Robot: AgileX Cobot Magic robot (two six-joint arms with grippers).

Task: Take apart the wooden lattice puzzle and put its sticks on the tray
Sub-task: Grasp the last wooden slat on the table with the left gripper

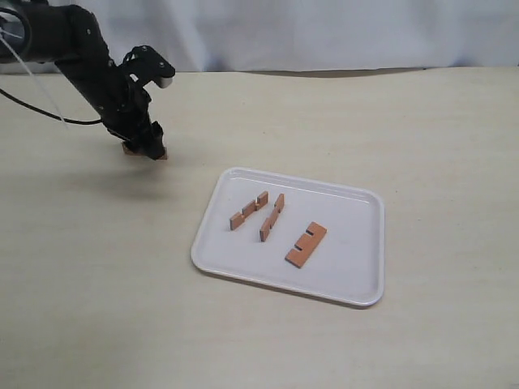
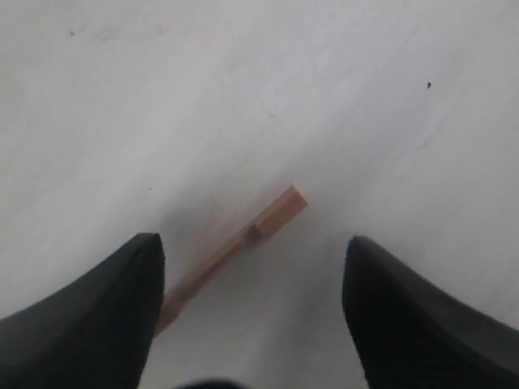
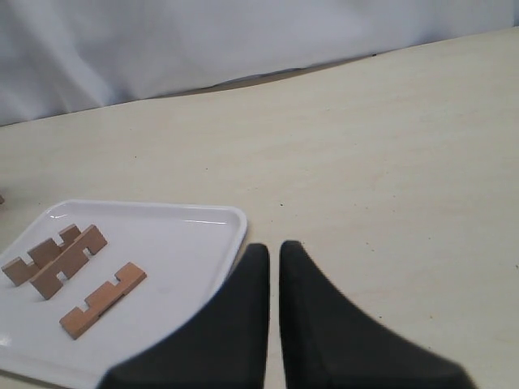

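Three sticks (image 1: 272, 219) lie on the tray (image 1: 349, 251); at its ten o'clock the open, empty left hand (image 1: 152, 147) straddles the fourth stick (image 2: 280, 212); next, close.

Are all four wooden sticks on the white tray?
No, three sticks lie on the tray; the fourth lies on the table by the left gripper.
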